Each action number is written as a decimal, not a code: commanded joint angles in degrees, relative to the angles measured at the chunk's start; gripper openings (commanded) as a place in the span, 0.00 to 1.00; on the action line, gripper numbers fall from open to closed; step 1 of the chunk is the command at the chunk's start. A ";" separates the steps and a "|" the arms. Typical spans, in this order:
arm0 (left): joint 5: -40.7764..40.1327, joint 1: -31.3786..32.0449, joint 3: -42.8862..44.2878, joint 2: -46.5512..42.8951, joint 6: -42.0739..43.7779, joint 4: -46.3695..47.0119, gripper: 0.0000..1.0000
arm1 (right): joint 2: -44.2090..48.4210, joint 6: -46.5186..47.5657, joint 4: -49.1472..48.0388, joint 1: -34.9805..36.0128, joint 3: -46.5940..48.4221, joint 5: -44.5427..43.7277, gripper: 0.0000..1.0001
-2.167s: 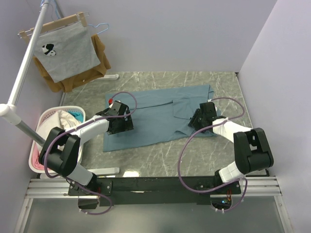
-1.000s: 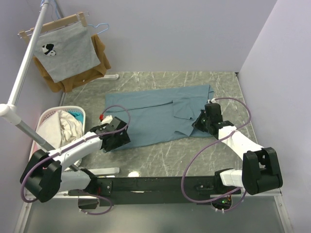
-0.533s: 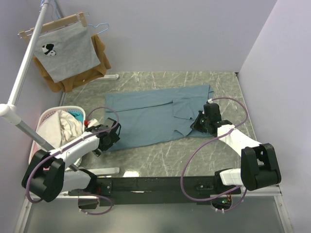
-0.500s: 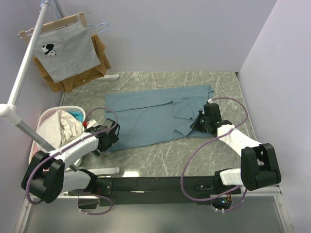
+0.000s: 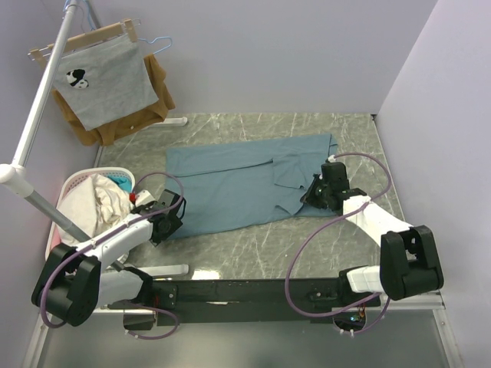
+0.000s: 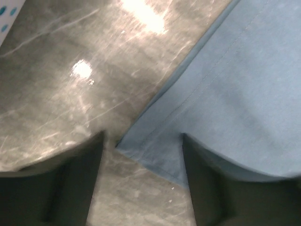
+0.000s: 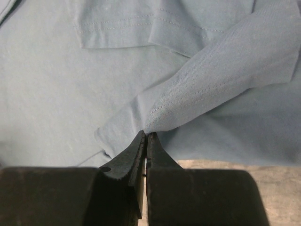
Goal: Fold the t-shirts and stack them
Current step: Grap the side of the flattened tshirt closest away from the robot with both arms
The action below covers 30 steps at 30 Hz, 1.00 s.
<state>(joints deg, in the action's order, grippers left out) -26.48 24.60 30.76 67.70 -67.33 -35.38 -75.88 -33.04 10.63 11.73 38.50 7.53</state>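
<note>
Left fingers (image 6: 70, 188) spread, t-shirt (image 6: 225, 94) corner between them; right fingers (image 7: 127, 160) clamped on t-shirt fold.

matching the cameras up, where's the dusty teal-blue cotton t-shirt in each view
Top external: the dusty teal-blue cotton t-shirt lies flat mid-table, between the arms.
Left wrist: its hem corner, right of centre, at the open left hand.
Right wrist: fills most of the frame, a fold pinched in the shut right hand.
Shared landmark: the grey marbled tabletop along the shirt's edge.
</note>
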 commanded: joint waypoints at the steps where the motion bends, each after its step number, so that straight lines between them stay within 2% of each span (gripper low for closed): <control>1: 2.14 -0.17 -2.20 1.11 0.80 5.40 0.58 | 3.71 0.96 2.11 -0.04 2.54 -1.29 0.00; 3: 1.96 -0.25 -2.64 1.38 1.15 6.45 0.44 | 5.29 0.96 2.98 -0.13 2.63 -1.82 0.00; 5: 2.22 -0.17 -2.90 1.64 1.32 7.07 0.38 | 6.00 0.96 3.86 -0.13 2.81 -2.34 0.00; 6: 2.31 -0.17 -3.42 1.73 1.59 7.86 0.31 | 6.87 1.04 4.48 -0.30 2.89 -2.61 0.00; 9: 2.92 -0.17 -3.78 1.47 2.20 8.83 0.22 | 8.28 1.22 5.71 -0.56 3.07 -3.57 0.00; 10: 2.75 -0.17 -3.61 1.47 2.38 8.48 0.06 | 8.55 1.22 6.06 -0.48 3.07 -3.84 0.00; 11: 2.75 -0.17 -3.43 1.29 2.47 7.96 0.01 | 8.81 1.31 6.41 -0.65 3.16 -3.93 0.00; 20: 1.61 -0.43 6.22 -6.88 7.73 0.67 0.01 | 15.84 -0.01 10.72 -1.27 3.33 -11.30 0.00; 26: 0.81 -3.06 11.16 -3.55 12.56 -0.31 0.01 | 19.71 -1.68 14.32 -2.06 3.86 -16.49 0.00; 30: 1.34 -5.26 11.51 -1.79 14.86 1.18 0.01 | 21.82 -3.17 17.75 -2.15 2.90 -16.32 0.00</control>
<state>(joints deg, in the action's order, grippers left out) -24.86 21.23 40.88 64.42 -56.55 -34.20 -56.90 -34.46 24.75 10.09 39.55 -5.96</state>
